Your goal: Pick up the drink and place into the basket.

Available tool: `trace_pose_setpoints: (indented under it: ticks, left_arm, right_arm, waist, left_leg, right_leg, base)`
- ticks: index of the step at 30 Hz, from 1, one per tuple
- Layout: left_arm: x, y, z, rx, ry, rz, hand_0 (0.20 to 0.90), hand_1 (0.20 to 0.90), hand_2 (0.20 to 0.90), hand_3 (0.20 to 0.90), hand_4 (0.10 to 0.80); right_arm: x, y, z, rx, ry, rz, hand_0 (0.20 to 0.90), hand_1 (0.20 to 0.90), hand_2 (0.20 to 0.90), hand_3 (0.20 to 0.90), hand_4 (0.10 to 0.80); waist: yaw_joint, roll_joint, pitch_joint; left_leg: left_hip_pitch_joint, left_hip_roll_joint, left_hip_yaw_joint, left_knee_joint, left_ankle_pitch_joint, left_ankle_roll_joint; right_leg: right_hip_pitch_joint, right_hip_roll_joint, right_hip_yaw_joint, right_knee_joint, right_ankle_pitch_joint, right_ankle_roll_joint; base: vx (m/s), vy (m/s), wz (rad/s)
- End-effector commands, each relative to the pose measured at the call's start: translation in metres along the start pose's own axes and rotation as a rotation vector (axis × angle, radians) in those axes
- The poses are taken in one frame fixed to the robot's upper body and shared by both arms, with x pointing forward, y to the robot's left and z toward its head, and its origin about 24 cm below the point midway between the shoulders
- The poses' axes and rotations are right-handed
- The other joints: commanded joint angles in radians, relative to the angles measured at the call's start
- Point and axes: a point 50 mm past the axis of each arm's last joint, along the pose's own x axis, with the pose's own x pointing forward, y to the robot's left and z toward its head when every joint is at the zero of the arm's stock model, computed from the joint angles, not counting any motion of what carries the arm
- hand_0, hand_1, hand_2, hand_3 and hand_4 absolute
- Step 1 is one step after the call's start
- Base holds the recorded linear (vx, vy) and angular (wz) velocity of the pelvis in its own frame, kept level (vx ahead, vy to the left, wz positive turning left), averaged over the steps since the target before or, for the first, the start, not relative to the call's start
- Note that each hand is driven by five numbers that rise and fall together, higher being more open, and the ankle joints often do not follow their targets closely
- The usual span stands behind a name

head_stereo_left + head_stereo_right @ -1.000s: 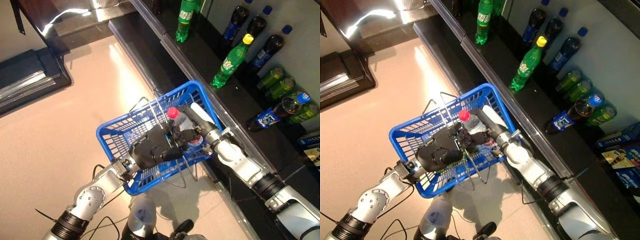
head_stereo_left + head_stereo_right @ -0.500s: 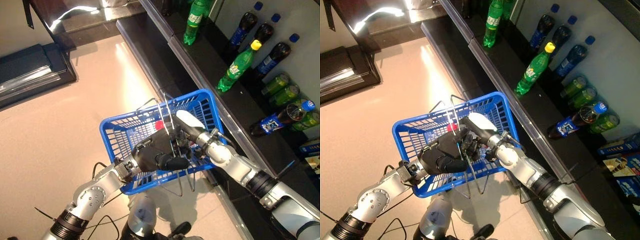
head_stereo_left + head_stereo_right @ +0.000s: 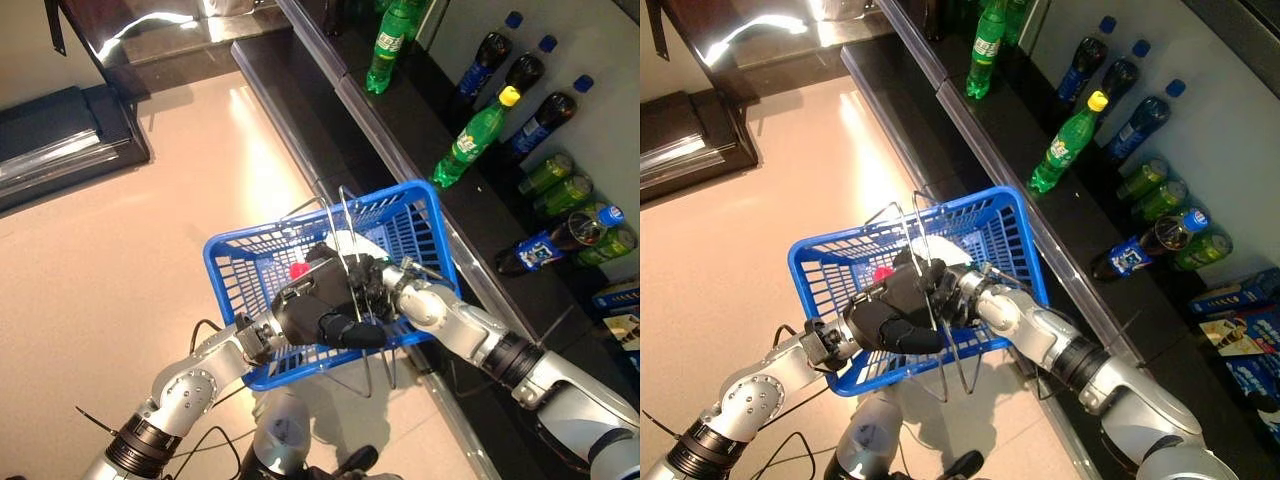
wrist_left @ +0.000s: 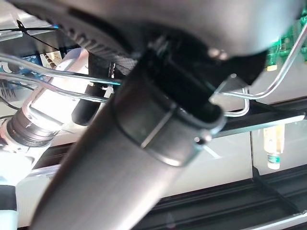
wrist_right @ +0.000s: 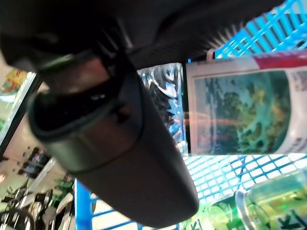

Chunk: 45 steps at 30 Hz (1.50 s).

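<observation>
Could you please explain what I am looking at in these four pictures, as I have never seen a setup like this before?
This is a humanoid robot seen by its own cameras. Two pictures look down from its head; the other two sit on its wrists, very close to each hand. Its left hand grips the wire handles of a blue basket. Its right hand reaches into the basket, holding a clear bottle with a red cap; a green bottle already lies inside. Beside the robot, dark shelves carry more drink bottles, above a pale floor.
</observation>
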Motion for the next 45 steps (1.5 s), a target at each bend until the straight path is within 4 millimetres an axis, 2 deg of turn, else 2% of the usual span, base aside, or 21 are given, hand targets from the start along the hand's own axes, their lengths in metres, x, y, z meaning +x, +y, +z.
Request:
trace_pose_setpoints:
  ticks: [1,15,17,20,22,23,24,45]
  left_arm:
    - [0.044,-0.089,0.028,0.051,-0.195,-0.683,0.300,0.300,0.300,0.200,0.100]
    - [0.044,-0.090,0.028,0.047,-0.189,-0.704,0.300,0.300,0.300,0.200,0.100]
    - [0.044,-0.091,0.028,0.048,-0.189,-0.704,0.300,0.300,0.300,0.200,0.100]
    - [0.044,-0.092,0.028,0.047,-0.187,-0.704,0.300,0.300,0.300,0.200,0.100]
    - [0.043,-0.092,0.028,0.045,-0.187,-0.705,0.300,0.300,0.300,0.200,0.100]
    - [0.042,-0.092,0.028,0.045,-0.189,-0.706,0.300,0.300,0.300,0.200,0.100]
    - [0.042,-0.092,0.029,0.046,-0.190,-0.706,0.300,0.300,0.300,0.200,0.100]
    - [0.042,-0.094,0.030,0.051,-0.199,-0.702,0.300,0.300,0.300,0.200,0.100]
  right_arm:
    - [0.023,-0.003,0.041,-0.028,-0.197,-0.018,0.300,0.300,0.300,0.200,0.100]
    - [0.030,0.018,0.045,-0.030,-0.185,0.097,0.300,0.300,0.300,0.200,0.100]
    - [0.031,0.021,0.045,-0.030,-0.180,0.114,0.328,0.328,0.328,0.233,0.133]
    - [0.031,0.027,0.043,-0.022,-0.164,0.142,0.486,0.486,0.486,0.417,0.317]
    - [0.030,0.028,0.041,-0.016,-0.152,0.153,0.676,0.676,0.676,0.639,0.539]
    - [0.030,0.028,0.040,-0.013,-0.145,0.155,0.855,0.855,0.855,0.848,0.748]
    - [0.030,0.029,0.039,-0.012,-0.142,0.157,0.900,0.900,0.900,0.900,0.800]
    - [0.032,0.035,0.037,0.005,-0.114,0.173,0.900,0.900,0.900,0.900,0.800]
  waist:
    - [0.009,-0.013,-0.313]
    - [0.028,-0.019,-0.312]
    - [0.029,-0.020,-0.313]
    - [0.030,-0.022,-0.313]
    - [0.031,-0.023,-0.313]
    - [0.031,-0.023,-0.313]
    - [0.031,-0.023,-0.313]
    - [0.032,-0.035,-0.316]
  left_leg:
    - [0.063,0.047,-0.065,-0.060,-0.048,-0.018]
    - [0.057,0.042,-0.083,-0.060,-0.047,-0.017]
    - [0.058,0.041,-0.084,-0.060,-0.047,-0.016]
    - [0.059,0.041,-0.084,-0.060,-0.048,-0.016]
    - [0.059,0.040,-0.084,-0.060,-0.047,-0.016]
    - [0.059,0.040,-0.083,-0.060,-0.047,-0.017]
    - [0.059,0.040,-0.082,-0.060,-0.046,-0.016]
    - [0.062,0.040,-0.077,-0.060,-0.048,-0.017]
  right_leg:
    - [0.051,0.007,0.000,0.042,-0.064,-0.011]
    - [0.048,0.010,-0.007,0.042,-0.064,-0.014]
    - [0.048,0.011,-0.006,0.042,-0.065,-0.015]
    - [0.048,0.011,-0.006,0.042,-0.064,-0.015]
    - [0.049,0.012,-0.006,0.041,-0.063,-0.015]
    - [0.049,0.012,-0.006,0.041,-0.062,-0.015]
    - [0.048,0.011,-0.006,0.041,-0.062,-0.014]
    - [0.046,0.018,-0.005,0.039,-0.060,-0.018]
  base:
    - [0.000,0.000,0.00]
    - [0.000,-0.006,0.02]
    - [0.000,0.000,0.00]
    - [0.000,0.000,0.00]
    - [0.000,0.000,0.00]
    - [0.000,0.000,0.00]
    - [0.000,0.000,0.00]
    - [0.000,0.000,0.00]
